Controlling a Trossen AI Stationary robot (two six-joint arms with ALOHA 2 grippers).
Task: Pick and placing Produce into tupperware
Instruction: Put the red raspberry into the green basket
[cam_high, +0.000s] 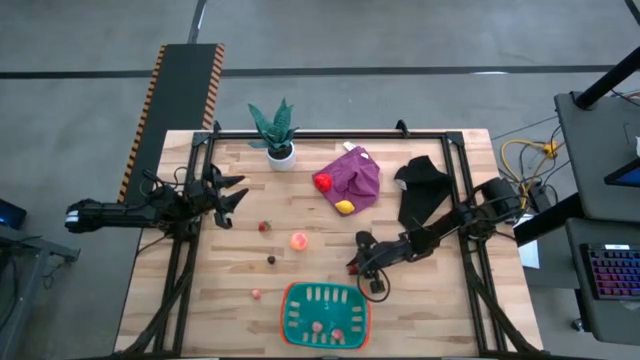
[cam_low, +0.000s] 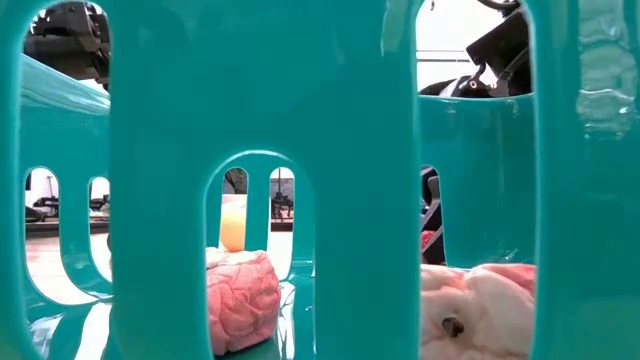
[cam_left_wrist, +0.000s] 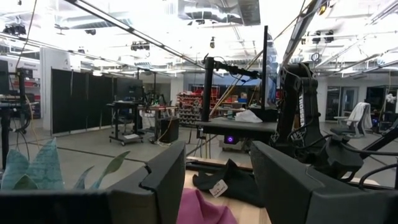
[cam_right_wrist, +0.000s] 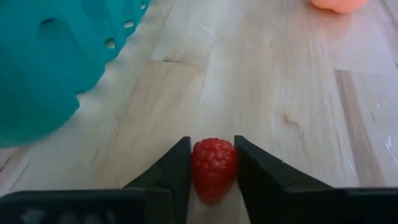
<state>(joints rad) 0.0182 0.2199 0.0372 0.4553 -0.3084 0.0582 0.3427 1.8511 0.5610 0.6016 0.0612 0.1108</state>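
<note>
The teal tupperware (cam_high: 325, 315) stands at the table's near edge with pink pieces (cam_high: 337, 334) on its slotted bottom; in the low view they show as pink pieces (cam_low: 240, 300) through its wall. My right gripper (cam_high: 354, 264), just right of and beyond it, is shut on a red raspberry (cam_right_wrist: 214, 167). Loose on the wood lie a peach piece (cam_high: 299, 240), a small red piece (cam_high: 264, 226), a dark one (cam_high: 270, 260) and a pink one (cam_high: 256, 294). A red piece (cam_high: 323, 182) and a yellow piece (cam_high: 344, 207) rest on the purple cloth. My left gripper (cam_high: 232, 198) waits open at the left. My right gripper pinches the raspberry's two sides (cam_right_wrist: 198, 163) between its two fingers, only near their free ends. The fingers (cam_right_wrist: 258, 168) slant down from the table's right. Whether the raspberry touches the wood, I cannot tell.
A purple cloth (cam_high: 355, 178) and a black cloth (cam_high: 420, 185) lie at the far right. A green plant in a white pot (cam_high: 279, 135) stands at the far edge. Bare wood lies between the tupperware (cam_right_wrist: 50, 62) and the peach piece (cam_right_wrist: 339, 5).
</note>
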